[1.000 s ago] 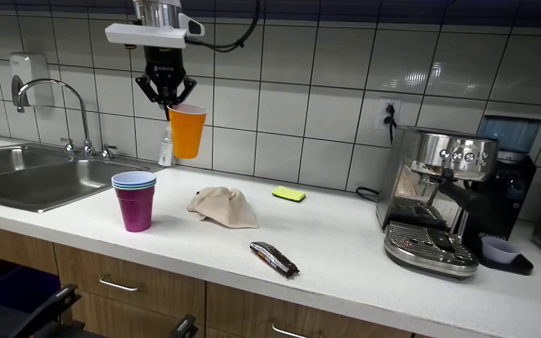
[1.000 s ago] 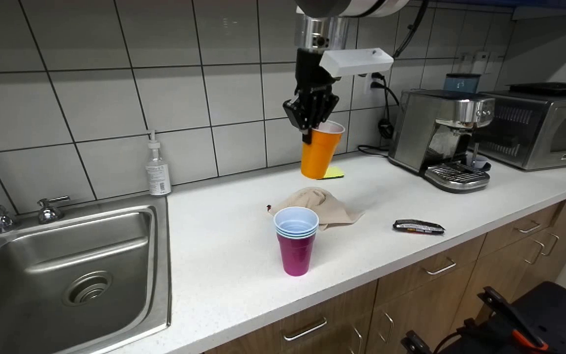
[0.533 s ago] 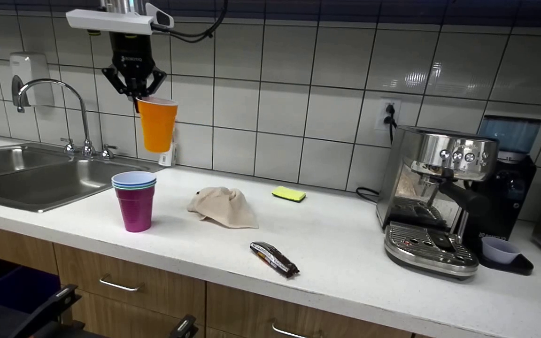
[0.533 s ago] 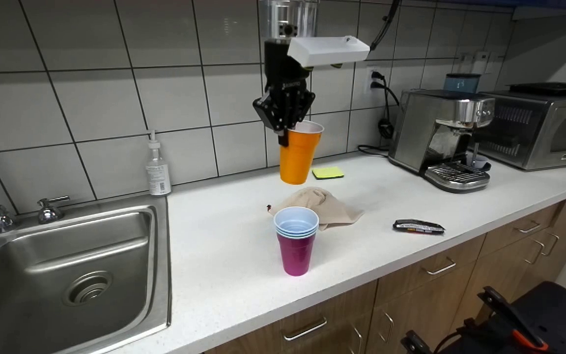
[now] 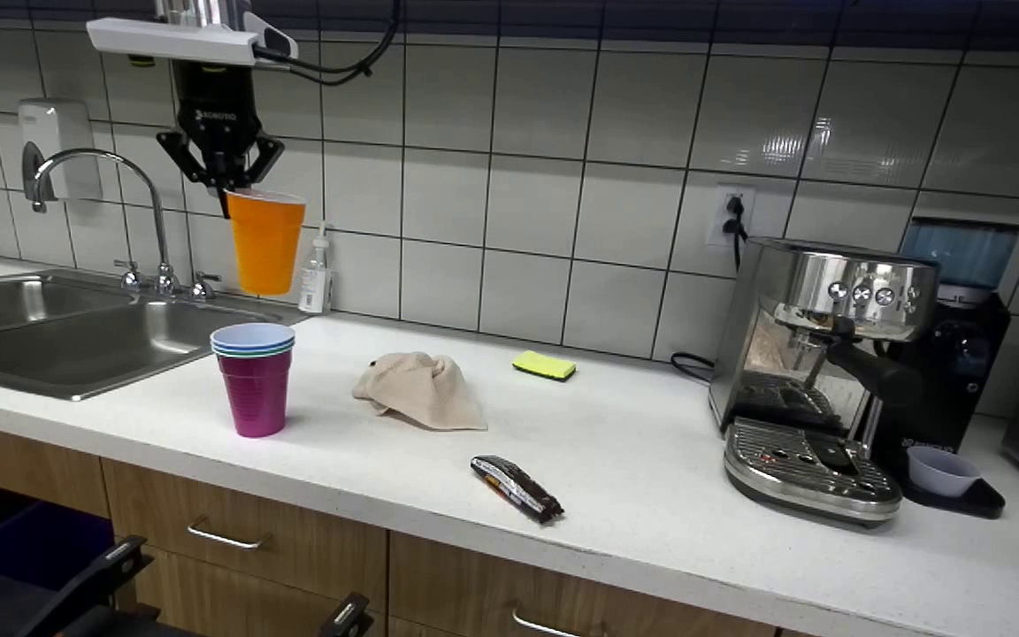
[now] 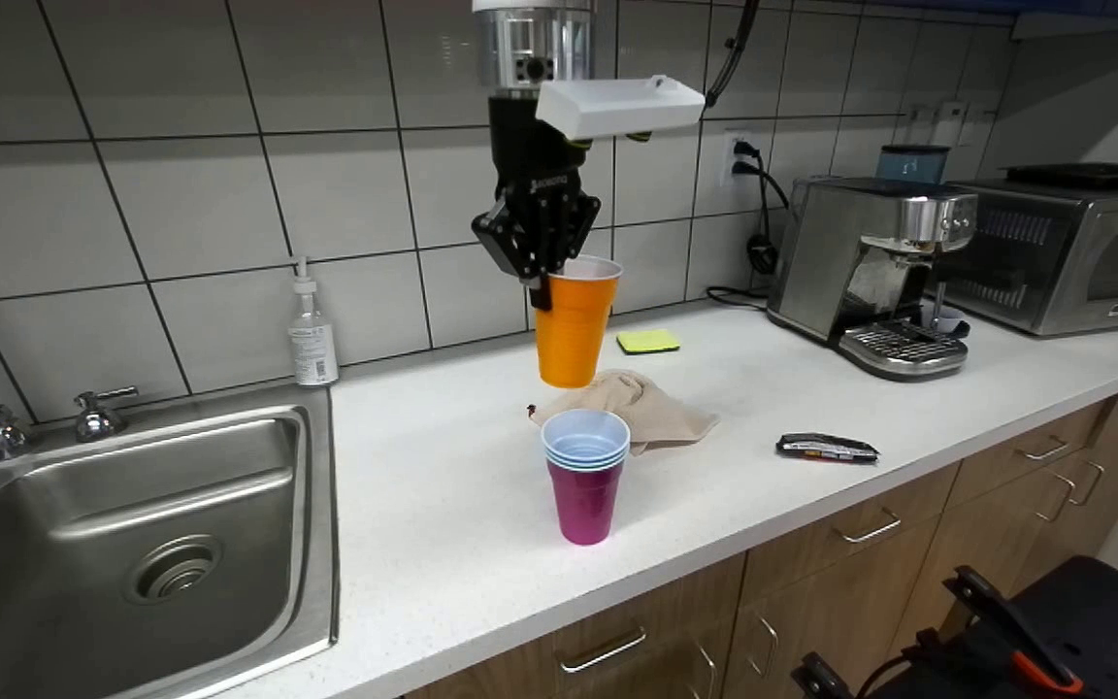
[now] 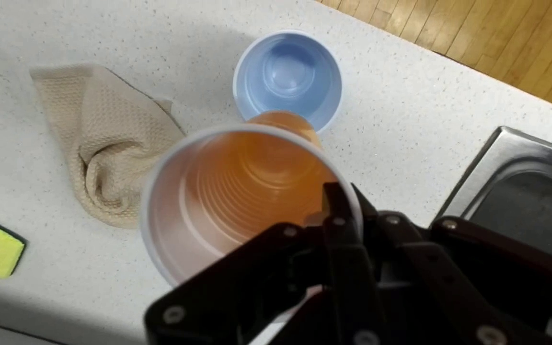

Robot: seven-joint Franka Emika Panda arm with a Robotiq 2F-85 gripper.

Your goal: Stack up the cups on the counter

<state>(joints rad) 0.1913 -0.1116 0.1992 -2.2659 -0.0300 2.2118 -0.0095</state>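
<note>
One orange cup is held over the counter surface, its rim pinched by the gripper, one finger inside; nested cups are set near the surface's front edge. Light, springy, easily creased plastic is suggested, best held gently by the rim.

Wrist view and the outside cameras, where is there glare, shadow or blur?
Wrist view: the gripper is near black and looks slightly soft, speckles on the counter read clearly, and a faint shadow lies beside the blue cup; both exterior views: bright streaks in the sink; in an exterior view: patchy glare on the wall tiles.
</note>
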